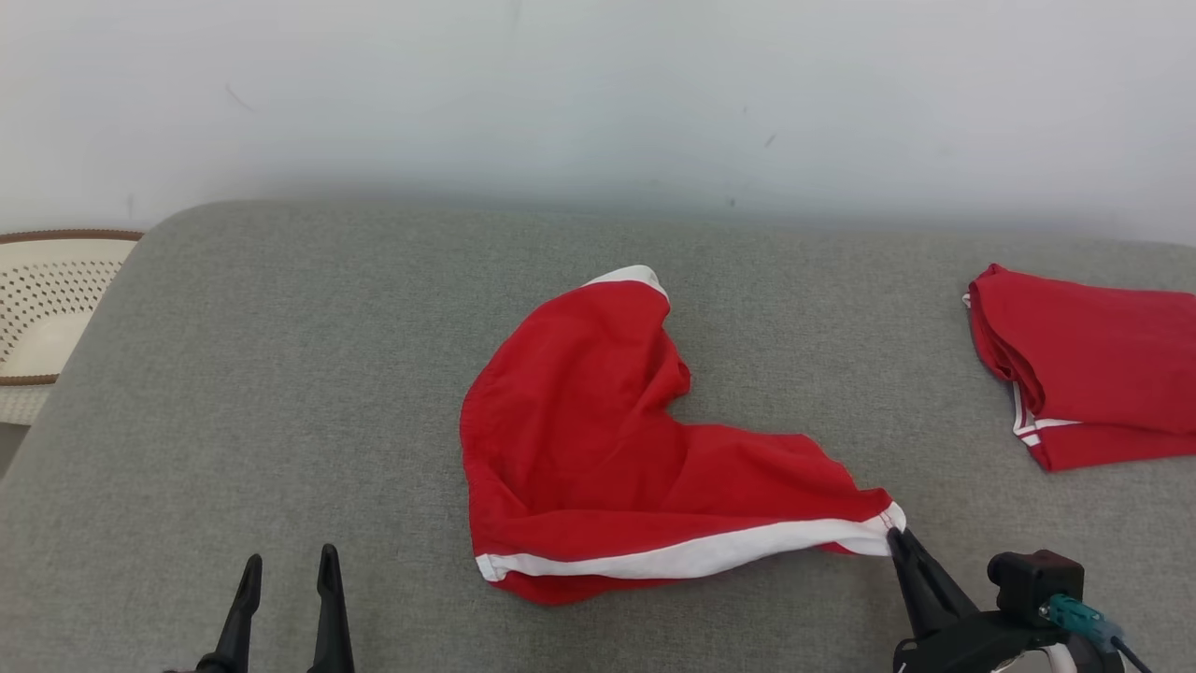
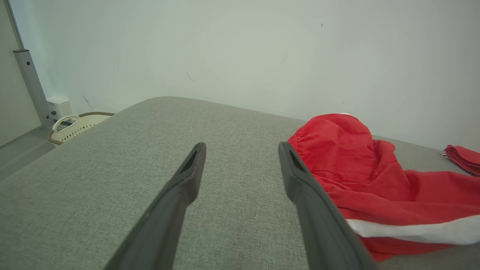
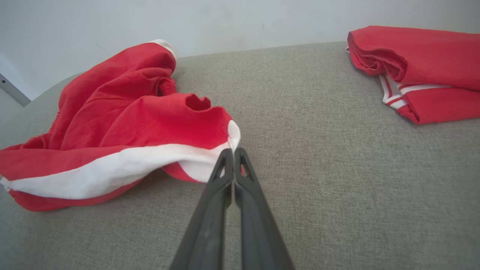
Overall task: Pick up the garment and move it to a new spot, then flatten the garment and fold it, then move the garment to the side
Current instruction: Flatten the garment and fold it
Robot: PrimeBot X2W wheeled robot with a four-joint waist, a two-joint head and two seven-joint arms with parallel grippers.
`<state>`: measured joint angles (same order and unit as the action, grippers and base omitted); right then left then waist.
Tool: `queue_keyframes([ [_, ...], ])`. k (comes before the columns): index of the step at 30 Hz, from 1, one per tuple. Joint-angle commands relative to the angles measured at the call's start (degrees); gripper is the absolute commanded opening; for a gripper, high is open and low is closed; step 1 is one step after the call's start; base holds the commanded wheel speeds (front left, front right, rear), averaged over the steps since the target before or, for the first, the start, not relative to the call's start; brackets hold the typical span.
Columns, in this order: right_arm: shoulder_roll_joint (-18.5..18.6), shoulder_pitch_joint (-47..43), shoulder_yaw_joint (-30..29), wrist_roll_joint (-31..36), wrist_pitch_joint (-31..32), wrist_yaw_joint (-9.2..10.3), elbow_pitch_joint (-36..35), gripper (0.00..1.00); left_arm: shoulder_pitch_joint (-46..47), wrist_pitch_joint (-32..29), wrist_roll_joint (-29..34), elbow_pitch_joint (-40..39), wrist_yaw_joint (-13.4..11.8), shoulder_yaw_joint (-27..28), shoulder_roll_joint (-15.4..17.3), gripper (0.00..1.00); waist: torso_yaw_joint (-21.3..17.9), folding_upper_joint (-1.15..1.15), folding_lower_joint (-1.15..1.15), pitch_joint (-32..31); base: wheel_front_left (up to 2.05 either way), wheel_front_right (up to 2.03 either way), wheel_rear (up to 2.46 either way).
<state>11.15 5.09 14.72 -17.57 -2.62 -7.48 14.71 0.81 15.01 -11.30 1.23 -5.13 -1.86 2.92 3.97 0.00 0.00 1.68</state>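
At the near-right corner of the crumpled red white-striped garment point(image 1: 579, 439), lying mid grey fabric-covered bench point(image 1: 280, 374), only the hem tip is pinched by the jaws of the right gripper point(image 1: 895, 535), so slip-out under pull is risked; left gripper point(image 1: 290, 553) jaws spread, empty.

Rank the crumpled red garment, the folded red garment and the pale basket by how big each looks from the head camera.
Largest: crumpled red garment, clearly.
Next: folded red garment, cut off by the right edge.
Smallest: pale basket, though cut off at the left edge, so its rank is unsure.
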Motion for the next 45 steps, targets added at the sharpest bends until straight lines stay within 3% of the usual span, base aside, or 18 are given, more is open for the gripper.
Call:
queue_keyframes([
  [1, -0.06, -1.41, -0.86, 0.71, 1.13, -0.03, -1.83, 0.0, -1.0, 0.25, -0.14, -0.09, 0.02, 0.28, -0.01, 1.0, -0.31, 0.0, 0.0, 0.12, 0.0, 0.0, 0.0],
  [5, -1.43, -3.51, -1.4, 0.06, 3.51, -0.03, -5.51, 0.0, -0.66, 0.25, -0.16, 0.03, 0.37, 0.67, -0.02, 1.0, -1.02, 0.0, 0.0, 0.45, 0.0, 0.0, 0.0],
  [7, -1.18, -3.97, -1.6, 0.26, 3.92, -0.03, -6.46, 0.89, -0.59, 0.25, -0.17, 0.18, 0.36, 0.65, -0.02, 1.0, -1.4, 0.0, 0.0, 0.52, 0.0, 0.0, 0.0],
  [8, -1.35, -4.35, -1.56, 0.38, 3.99, -0.03, -6.73, 1.0, -0.55, 0.25, -0.24, 0.26, 0.37, 0.64, -0.02, 1.0, -1.56, 0.0, 0.0, 0.51, 0.0, 0.0, 0.0],
  [21, -3.23, -3.83, -4.09, 5.66, -1.94, -0.03, -9.94, 1.0, -1.09, 0.25, -0.33, 0.45, 0.89, 0.75, -0.01, 1.0, -2.63, 0.0, 0.0, -0.79, 0.0, 0.0, 0.0],
  [39, -6.96, -3.75, -9.36, 9.69, -9.79, -0.03, -6.04, 1.0, -2.03, 0.25, 4.3, 0.26, 1.89, 2.32, 0.02, 1.0, -3.43, 0.0, 0.0, -2.43, 0.0, 0.0, 0.0],
  [45, -7.34, -3.41, -9.75, 10.17, -10.55, -0.03, -5.44, 1.0, -2.0, 0.25, 5.03, 0.95, 3.56, 1.54, 0.22, 1.0, -3.61, 0.0, 0.0, -2.76, 0.0, 0.0, 0.0],
])
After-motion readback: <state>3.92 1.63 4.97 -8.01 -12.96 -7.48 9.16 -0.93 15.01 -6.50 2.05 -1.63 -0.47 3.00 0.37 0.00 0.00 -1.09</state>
